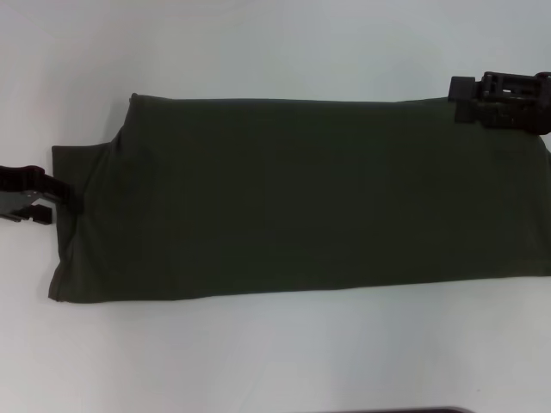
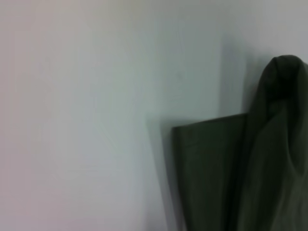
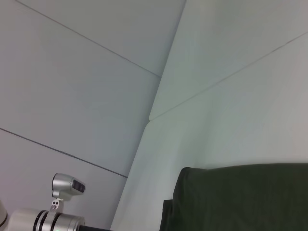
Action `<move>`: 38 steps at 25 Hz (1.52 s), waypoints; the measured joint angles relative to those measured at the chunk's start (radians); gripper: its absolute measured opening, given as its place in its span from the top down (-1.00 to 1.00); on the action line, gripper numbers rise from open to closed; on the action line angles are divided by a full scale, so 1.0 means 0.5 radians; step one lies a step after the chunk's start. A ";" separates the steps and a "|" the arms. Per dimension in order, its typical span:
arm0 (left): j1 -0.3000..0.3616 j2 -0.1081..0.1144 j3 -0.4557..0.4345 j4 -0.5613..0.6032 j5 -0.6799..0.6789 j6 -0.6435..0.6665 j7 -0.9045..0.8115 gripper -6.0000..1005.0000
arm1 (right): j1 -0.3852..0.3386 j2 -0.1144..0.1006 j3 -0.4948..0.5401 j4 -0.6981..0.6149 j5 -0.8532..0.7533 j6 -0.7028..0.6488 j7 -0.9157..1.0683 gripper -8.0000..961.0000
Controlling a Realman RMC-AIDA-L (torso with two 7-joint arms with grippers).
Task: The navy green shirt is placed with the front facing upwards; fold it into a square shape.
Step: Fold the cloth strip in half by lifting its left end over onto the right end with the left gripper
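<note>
On the table, head view: the navy green shirt lies as a long folded band, plain side up.
Long axis: left to right across the robot's front; the right end runs out of view.
Left pincer: at the shirt's left short edge, touching or just beside it; whether it grips cloth, cannot tell.
Right pincer: over the far right corner of the band; finger state cannot be told.
Nearer arm: each to its own end.
Judgement: coming fold likely carries one end along the long axis.
Left wrist view: shirt corner flat, a raised fold beside it.
Right wrist view: shirt edge on white table.
</note>
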 joint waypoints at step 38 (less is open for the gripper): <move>-0.106 -0.081 0.031 -0.119 -0.006 -0.041 -0.002 -0.16 | -0.005 0.000 0.001 0.007 0.009 -0.022 0.000 -0.77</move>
